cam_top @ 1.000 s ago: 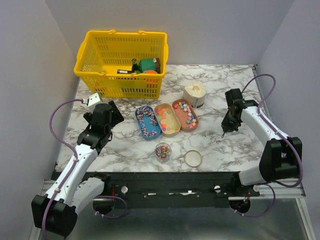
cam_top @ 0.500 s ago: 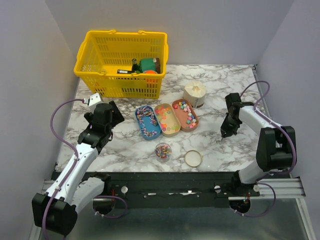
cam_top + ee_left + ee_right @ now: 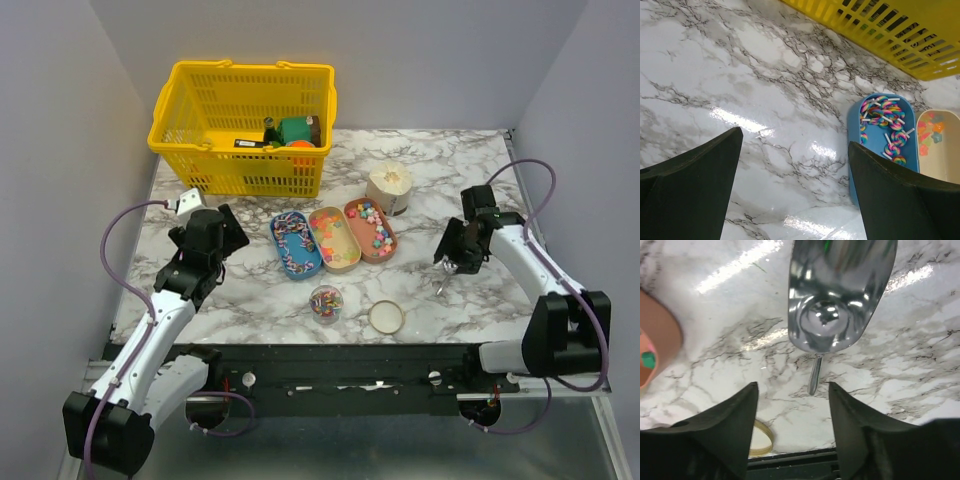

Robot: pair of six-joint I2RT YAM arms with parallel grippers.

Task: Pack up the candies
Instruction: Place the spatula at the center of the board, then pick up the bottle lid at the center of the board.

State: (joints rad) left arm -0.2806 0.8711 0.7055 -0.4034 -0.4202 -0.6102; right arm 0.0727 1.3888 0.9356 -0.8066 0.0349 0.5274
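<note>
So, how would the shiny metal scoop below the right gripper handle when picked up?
The shiny metal scoop looks rigid. Its polished surface may slip when pinched. Its rounded bowl and thin handle could rock or pivot if pushed.

The desk (image 3: 250, 295) is white marble veined with grey. The basket (image 3: 240, 120) is bright yellow lattice. The blue tray (image 3: 854, 145) carries rainbow-swirl lollipops (image 3: 886, 125); beside it a cream tray (image 3: 346, 256), then a salmon tray (image 3: 392, 243) of pink, yellow, blue and green candies (image 3: 370, 225). The scoop (image 3: 837, 295) is mirror-bright silver
</note>
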